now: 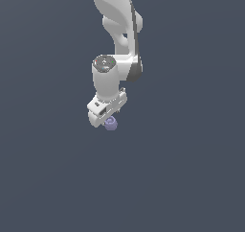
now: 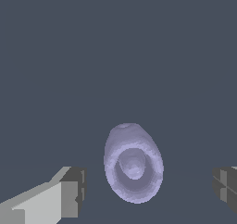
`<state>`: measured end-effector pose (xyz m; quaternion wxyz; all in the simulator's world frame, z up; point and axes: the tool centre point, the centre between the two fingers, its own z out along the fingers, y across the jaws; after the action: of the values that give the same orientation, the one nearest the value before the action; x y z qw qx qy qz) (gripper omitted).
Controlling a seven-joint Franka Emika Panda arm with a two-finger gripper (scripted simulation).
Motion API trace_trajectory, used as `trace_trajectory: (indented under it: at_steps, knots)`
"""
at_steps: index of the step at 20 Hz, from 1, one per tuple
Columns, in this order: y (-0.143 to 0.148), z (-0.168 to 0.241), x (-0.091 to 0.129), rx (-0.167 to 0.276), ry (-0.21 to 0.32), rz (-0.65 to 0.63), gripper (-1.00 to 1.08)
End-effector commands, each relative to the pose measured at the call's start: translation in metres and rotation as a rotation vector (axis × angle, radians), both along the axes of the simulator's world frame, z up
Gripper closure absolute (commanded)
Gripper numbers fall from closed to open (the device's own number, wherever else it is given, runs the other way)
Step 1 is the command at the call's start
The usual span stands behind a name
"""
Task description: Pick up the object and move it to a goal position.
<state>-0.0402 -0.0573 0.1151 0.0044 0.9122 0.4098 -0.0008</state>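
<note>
The object is a small pale purple rounded knob with a ringed top. In the exterior view it sits on the dark grey floor just under the white gripper, partly hidden by the hand. In the wrist view the knob lies between the two fingertips, which stand wide apart with clear gaps on both sides. The gripper is open and touches nothing.
The white arm comes down from the top of the exterior view. A plain dark grey surface spreads all around with no other objects or edges in view.
</note>
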Motion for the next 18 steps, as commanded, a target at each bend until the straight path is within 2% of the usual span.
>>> trace_trajectory:
  at_steps: [1,9,18]
  knots:
    - [-0.001,-0.004,-0.003,0.002,0.001,0.052,-0.92]
    - [-0.003,-0.012,-0.009,0.007,0.003,0.154,-0.92]
    - [-0.003,-0.015,-0.01,0.008,0.003,0.172,-0.92]
